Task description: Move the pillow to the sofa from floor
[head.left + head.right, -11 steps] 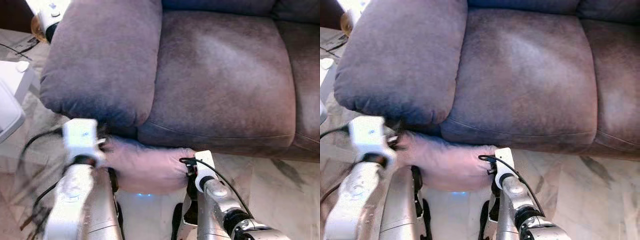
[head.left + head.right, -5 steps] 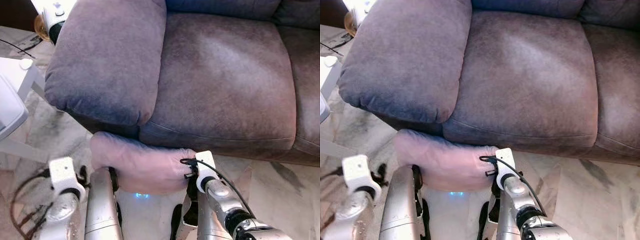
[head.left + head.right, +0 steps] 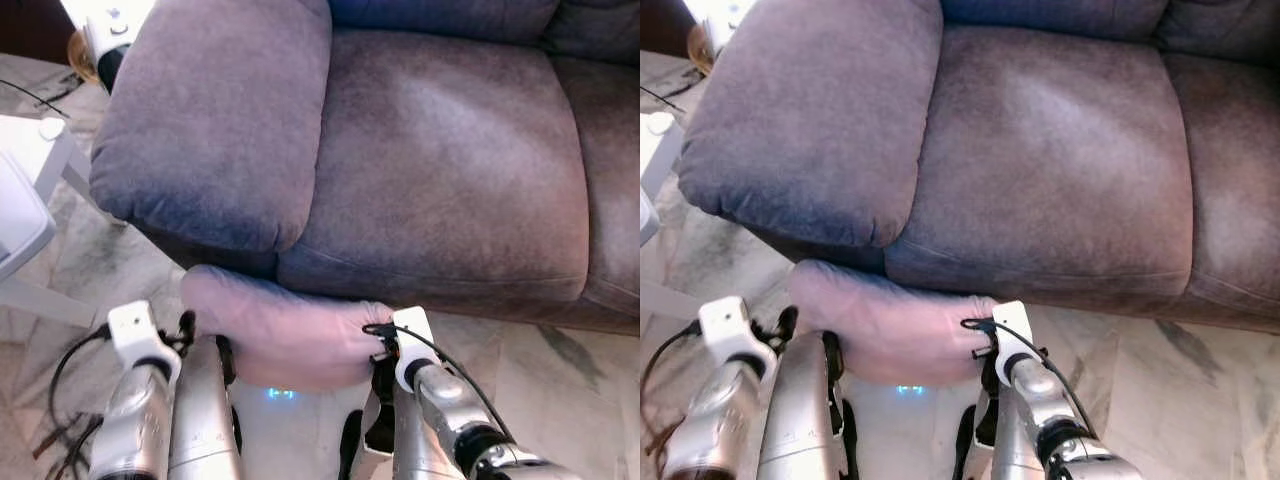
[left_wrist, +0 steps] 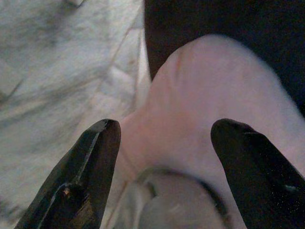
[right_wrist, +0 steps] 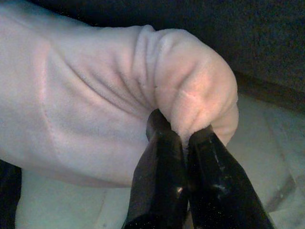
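pale pink pillow sits low in front of the sofa, its upper edge tucked just under the front lip of the seat cushion where the padded left armrest meets the seat. marble-patterned floor shows below and to the right of it. right gripper: the 2 black fingers are pinched together on a bunched corner of the pillow, fabric puckered and folded over the fingertips in the right wrist view; in the head views this grip is at the pillow's right end, beside the white wrist housing and its black cable. left gripper: fingers spread wide apart, 1 finger on each side of the pillow's left end; the pink fabric lies between and beyond the tips, and i cannot tell whether either finger touches it. so the pillow spans between the 2 grippers, right end clamped, left end only bracketed. in the head views the left wrist is down at the pillow's lower left, next to the robot's silver leg. a small blue glow shows on the floor just under the pillow's middle. a white table stands at the far left, well apart from the pillow, with black cables on the floor near it.
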Tool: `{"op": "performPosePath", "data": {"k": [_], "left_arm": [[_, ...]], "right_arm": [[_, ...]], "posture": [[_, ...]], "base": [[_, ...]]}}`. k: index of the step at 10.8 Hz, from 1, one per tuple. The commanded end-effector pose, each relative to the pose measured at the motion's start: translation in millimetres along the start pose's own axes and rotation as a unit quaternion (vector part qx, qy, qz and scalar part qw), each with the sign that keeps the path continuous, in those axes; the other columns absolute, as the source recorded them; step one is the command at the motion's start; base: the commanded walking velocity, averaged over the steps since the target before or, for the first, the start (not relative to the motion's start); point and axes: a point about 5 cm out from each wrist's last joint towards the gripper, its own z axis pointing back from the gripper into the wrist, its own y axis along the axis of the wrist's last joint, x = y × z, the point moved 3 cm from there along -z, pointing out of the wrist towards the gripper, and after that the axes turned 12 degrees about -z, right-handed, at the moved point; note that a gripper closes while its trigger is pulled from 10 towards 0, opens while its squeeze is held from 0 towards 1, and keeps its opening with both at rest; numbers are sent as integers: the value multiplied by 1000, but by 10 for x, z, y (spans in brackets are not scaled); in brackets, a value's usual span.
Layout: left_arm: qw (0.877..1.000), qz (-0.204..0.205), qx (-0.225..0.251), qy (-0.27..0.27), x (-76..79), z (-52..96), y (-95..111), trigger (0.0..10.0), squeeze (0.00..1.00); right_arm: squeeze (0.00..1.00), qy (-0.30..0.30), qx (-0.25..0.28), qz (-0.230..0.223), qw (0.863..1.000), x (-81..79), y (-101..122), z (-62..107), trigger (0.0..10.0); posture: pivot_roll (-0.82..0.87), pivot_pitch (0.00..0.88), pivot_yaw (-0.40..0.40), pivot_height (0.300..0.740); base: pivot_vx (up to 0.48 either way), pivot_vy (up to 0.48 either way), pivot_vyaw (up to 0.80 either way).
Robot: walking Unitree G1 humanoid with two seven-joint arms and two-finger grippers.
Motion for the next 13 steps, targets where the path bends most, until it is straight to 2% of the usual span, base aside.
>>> {"op": "performPosePath", "data": {"k": [1,3,4,5,6,9,11,12,13], "left_arm": [[1000,16,-17,-4,-4,25,-162,10000,1000],[999,37,10,-27,99,-51,-128,10000,1000],[998,36,2,-41,151,-98,-152,10000,0],[999,23,-2,-38,146,-152,-172,10000,0],[999,40,0,-26,109,-174,-190,10000,0],[998,42,-10,-44,205,-212,-257,10000,0],[996,69,-6,-48,223,-226,-265,10000,0],[998,53,-8,-37,215,-246,-261,10000,0],[999,25,-22,-21,202,-254,-294,706,0]], "right_arm": [[0,-12,-33,-6,999,107,-234,73,0],[0,-4,-24,-10,1000,108,-222,82,0],[0,-2,-21,-12,1000,109,-208,82,0],[0,2,-13,-14,1000,110,-179,81,0],[0,9,-7,-17,1000,109,-169,88,0],[0,58,9,-34,998,90,-157,131,0],[0,94,13,-40,995,49,-191,175,0],[0,104,16,-42,994,54,-211,204,0],[0,108,13,-37,993,67,-241,226,0]], "posture": [[167,402,-156,535],[129,414,-157,535],[120,418,-158,535],[99,431,-162,535],[84,439,-166,535],[49,465,-175,535],[27,472,-178,535],[14,483,-181,535],[17,484,-182,535]], "base": [[0,0,0],[0,0,0],[0,0,0],[0,0,0],[0,0,0],[0,0,0],[0,0,0],[0,0,0],[0,0,0]]}}
